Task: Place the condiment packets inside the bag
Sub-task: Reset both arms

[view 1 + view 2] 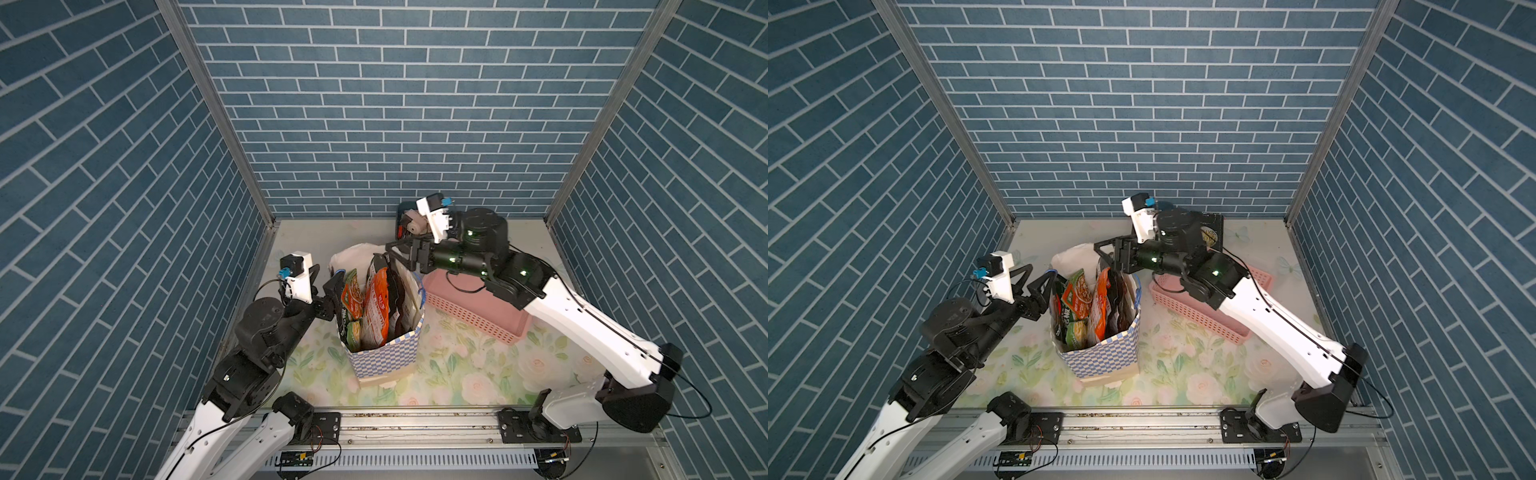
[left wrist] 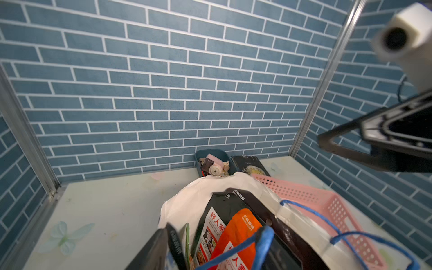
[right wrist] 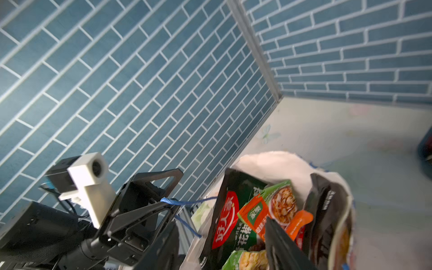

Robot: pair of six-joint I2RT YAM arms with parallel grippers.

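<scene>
The checkered bag [image 1: 386, 353] [image 1: 1104, 357] stands upright mid-table with its mouth open. Several condiment packets stand inside it: green [image 1: 353, 295] [image 3: 275, 203], orange-red [image 1: 376, 307] [image 2: 240, 231] and black [image 1: 380, 266] [image 2: 222, 203]. My left gripper [image 1: 326, 278] [image 1: 1038, 278] [image 2: 210, 247] sits at the bag's left rim, open, with a blue cord handle [image 2: 265, 236] [image 3: 168, 200] draped over one finger. Above the far right rim my right gripper [image 1: 395, 253] [image 1: 1104, 255] [image 3: 222, 247] hangs open, holding nothing. Another black packet [image 1: 1214, 232] [image 2: 247, 163] leans against the wall at the back.
A pink perforated basket [image 1: 478, 320] [image 1: 1200, 316] [image 2: 315, 201] lies right of the bag, under my right arm. A dark blue tub [image 1: 405, 220] [image 2: 210, 153] of small odds and ends stands by the back wall. Blue brick walls close three sides.
</scene>
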